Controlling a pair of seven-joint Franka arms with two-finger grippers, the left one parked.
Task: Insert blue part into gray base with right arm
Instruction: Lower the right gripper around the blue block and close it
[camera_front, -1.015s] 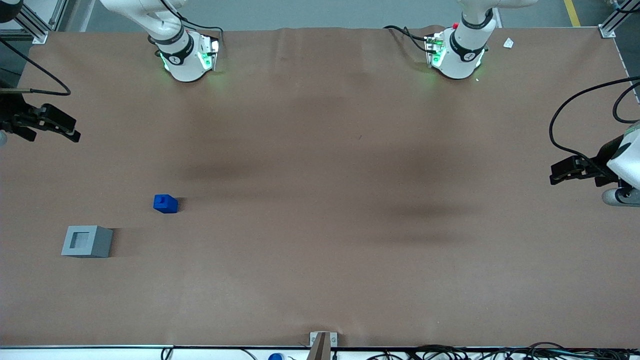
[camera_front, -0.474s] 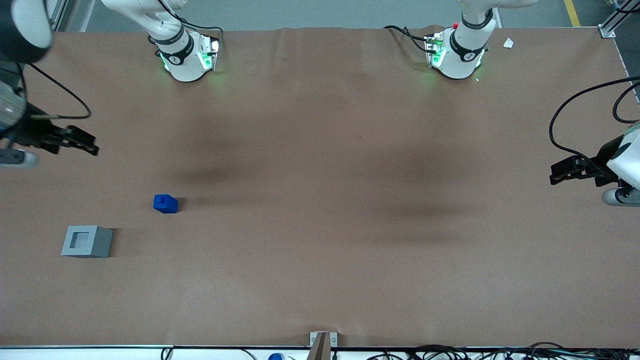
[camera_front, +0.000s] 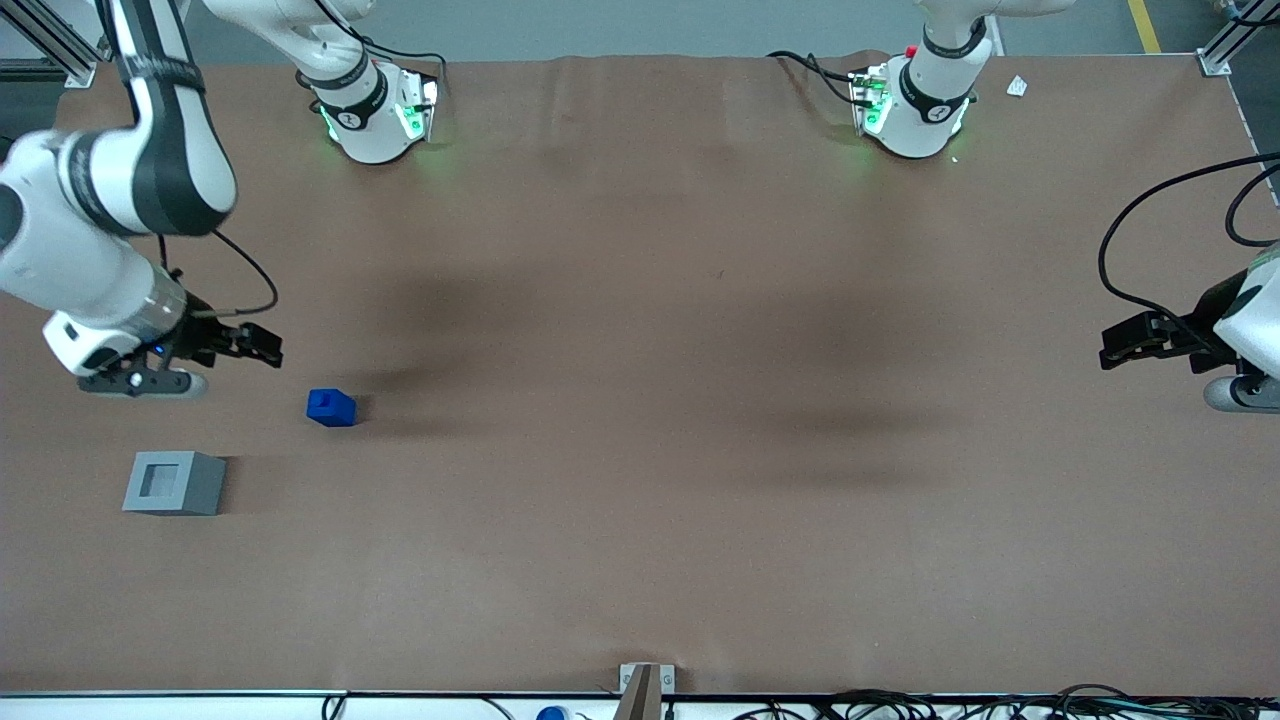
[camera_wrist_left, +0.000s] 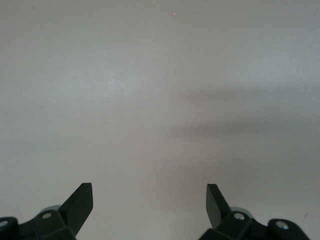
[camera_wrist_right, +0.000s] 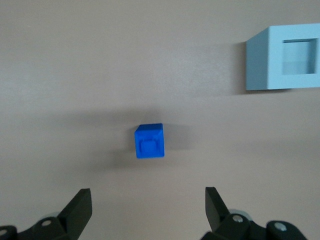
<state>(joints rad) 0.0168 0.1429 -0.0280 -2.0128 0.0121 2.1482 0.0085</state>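
The blue part (camera_front: 331, 407) rests on the brown table with its square stub facing up; it also shows in the right wrist view (camera_wrist_right: 149, 141). The gray base (camera_front: 172, 483) sits nearer the front camera, socket facing up, and shows in the right wrist view too (camera_wrist_right: 283, 57). My right gripper (camera_front: 270, 350) is open and empty above the table, a little farther from the front camera than the blue part and close beside it. In the right wrist view the gripper (camera_wrist_right: 148, 200) has its fingers spread wide, with the blue part ahead of them.
The two arm bases (camera_front: 375, 115) (camera_front: 910, 110) stand at the table's edge farthest from the front camera. Cables (camera_front: 900, 705) run along the near edge. A small bracket (camera_front: 645, 685) sits at the near edge's middle.
My right arm has swung in from the working arm's end of the table, and the gripper has moved toward the blue part. The blue part and gray base have not moved.
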